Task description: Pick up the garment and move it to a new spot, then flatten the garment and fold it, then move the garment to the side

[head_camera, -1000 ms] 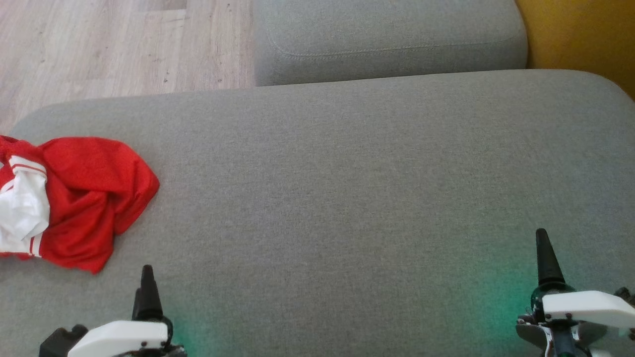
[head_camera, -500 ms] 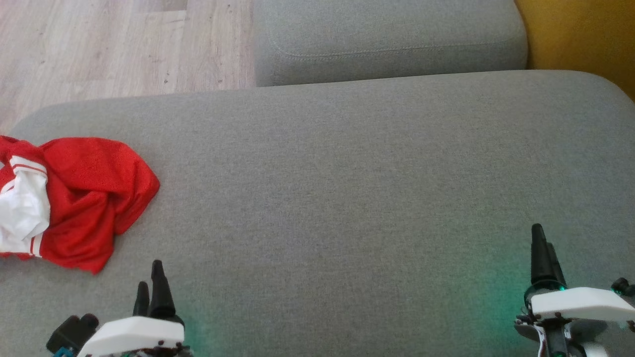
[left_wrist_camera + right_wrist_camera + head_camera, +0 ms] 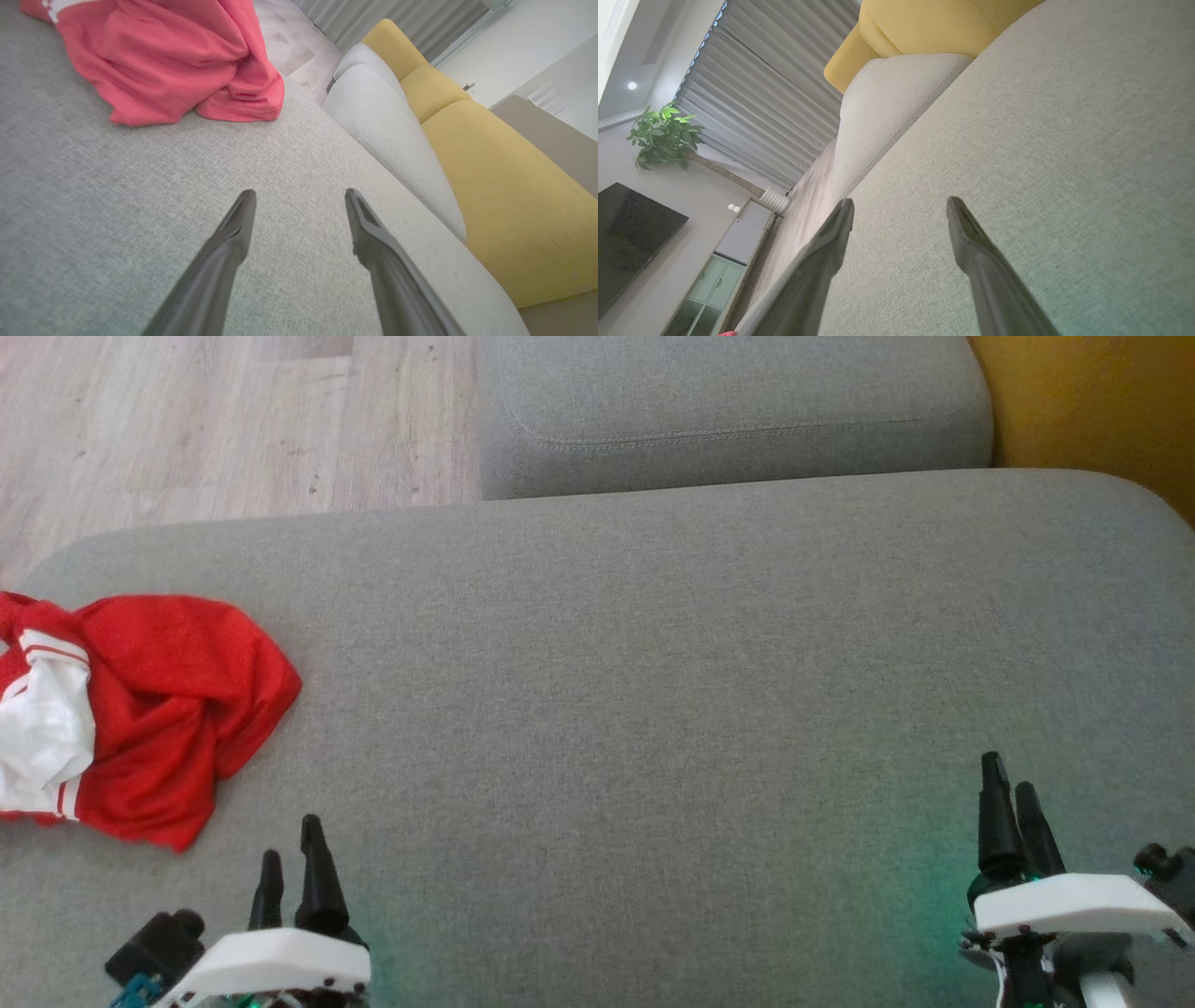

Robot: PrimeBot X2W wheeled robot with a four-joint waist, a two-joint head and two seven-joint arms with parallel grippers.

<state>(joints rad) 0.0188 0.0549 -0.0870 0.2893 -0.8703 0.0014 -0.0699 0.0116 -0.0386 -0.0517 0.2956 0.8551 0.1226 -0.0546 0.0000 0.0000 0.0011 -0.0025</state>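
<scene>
The garment (image 3: 159,709) is a red shirt with white striped trim, lying crumpled at the far left edge of the grey sofa seat (image 3: 653,653). It shows again at the top left of the left wrist view as the garment (image 3: 159,60). My left gripper (image 3: 291,835) hovers open at the lower left, a little below and to the right of the shirt, with nothing between its fingers. In its own view the left gripper (image 3: 299,196) has grey fabric under it. My right gripper (image 3: 1008,775) stands open at the lower right, far from the shirt. The right gripper (image 3: 900,203) holds nothing.
A second grey cushion (image 3: 728,411) lies beyond the seat, with yellow upholstery (image 3: 1092,401) at the top right. Pale wooden floor (image 3: 187,420) borders the seat's far left corner. The right wrist view shows a yellow backrest (image 3: 504,177); curtains and a plant (image 3: 663,135) stand far off.
Both grippers have turned so their two fingers now show side by side. The left one has shifted slightly right, the right one slightly left and up. The garment has not moved.
</scene>
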